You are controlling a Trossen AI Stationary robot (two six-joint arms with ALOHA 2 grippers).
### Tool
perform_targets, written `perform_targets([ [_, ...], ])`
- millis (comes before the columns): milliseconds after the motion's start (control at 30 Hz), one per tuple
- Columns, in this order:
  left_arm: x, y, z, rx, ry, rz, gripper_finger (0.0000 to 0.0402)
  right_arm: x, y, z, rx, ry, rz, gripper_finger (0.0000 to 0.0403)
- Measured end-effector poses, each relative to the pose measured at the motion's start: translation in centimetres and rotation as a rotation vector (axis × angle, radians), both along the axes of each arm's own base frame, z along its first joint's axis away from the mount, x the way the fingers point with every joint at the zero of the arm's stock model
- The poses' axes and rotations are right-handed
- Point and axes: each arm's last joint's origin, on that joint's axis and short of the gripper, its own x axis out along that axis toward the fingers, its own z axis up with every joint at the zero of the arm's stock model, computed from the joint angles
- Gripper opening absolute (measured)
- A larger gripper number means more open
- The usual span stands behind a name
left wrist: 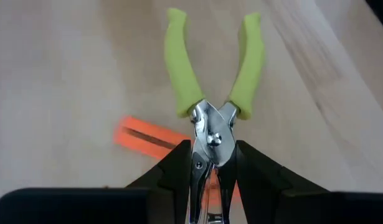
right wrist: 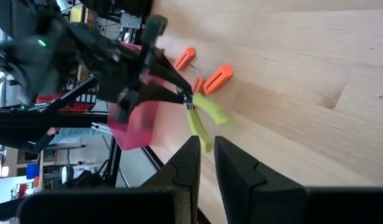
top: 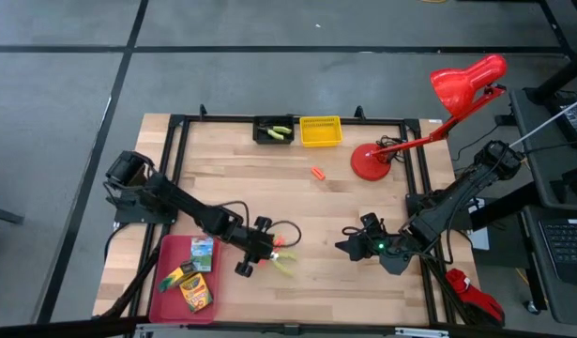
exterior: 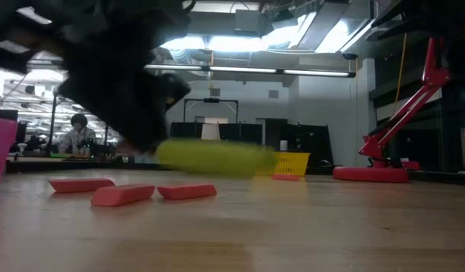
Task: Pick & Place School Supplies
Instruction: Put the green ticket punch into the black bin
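My left gripper (top: 272, 252) (left wrist: 210, 149) is near the table's front middle, shut on a hand tool with lime-green handles (top: 286, 265) (left wrist: 185, 68) (exterior: 213, 157). Stubby orange pieces (exterior: 122, 195) (right wrist: 219, 76) lie flat on the wood just beside and under it. Three crayon boxes (top: 196, 294) lie in the red tray (top: 161, 300). A second green-handled tool (top: 280, 130) lies in the black bin. Another orange piece (top: 317, 173) lies alone mid-table. My right gripper (top: 349, 246) (right wrist: 205, 155) waits slightly open to the right, pointing at the tool. My left gripper pinches the tool's metal head (left wrist: 211, 127), close to the pivot, between its two fingers (left wrist: 179, 168). The fingers come slanting from the table's left and lie along the tool. Both green handles stick out past the fingertips, spread apart. In the low view the tool is off the wood.
A black bin (top: 260, 139) and a yellow bin (top: 320, 141) stand at the far edge. A red desk lamp (top: 371, 164) stands far right, its arm reaching past the table. The black frame rail runs round the table. Bare wood lies between the arms and the bins.
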Motion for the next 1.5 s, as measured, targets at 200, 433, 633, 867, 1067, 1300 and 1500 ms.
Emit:
perform_targets([
  [200, 0.2, 2.9, 2.8, 0.041, -0.098, 0.106, 0.0099, 0.0, -0.1, 0.0, -0.012, -0.011, -0.017, 0.0052],
  [433, 0.5, 8.7, 5.2, 0.063, -0.165, 0.275, 0.0099, 0.0, -0.2, 0.1, -0.039, -0.034, -0.054, 0.0052],
  [633, 0.3, 14.7, 6.8, 0.104, -0.218, 0.424, 0.0099, 0.0, -0.3, 0.1, -0.064, -0.048, -0.086, 0.0052],
  [867, 0.2, 22.6, 9.1, 0.132, -0.277, 0.588, 0.01, 0.3, -0.8, 0.1, -0.094, -0.06, -0.135, 0.0052],
  [1067, -0.8, 28.6, 9.5, 0.201, -0.252, 0.651, 0.0101, 0.6, -1.4, 0.1, -0.112, -0.07, -0.176, 0.0052],
  [1300, -2.4, 32.9, 6.4, 0.172, -0.113, 0.701, 0.0101, 0.9, -1.7, 0.2, -0.104, -0.075, -0.194, 0.0052],
  [1500, -2.7, 34.7, 4.0, 0.15, -0.053, 0.707, 0.0102, 1.1, -1.7, 0.3, -0.085, -0.093, -0.204, 0.0052],
])
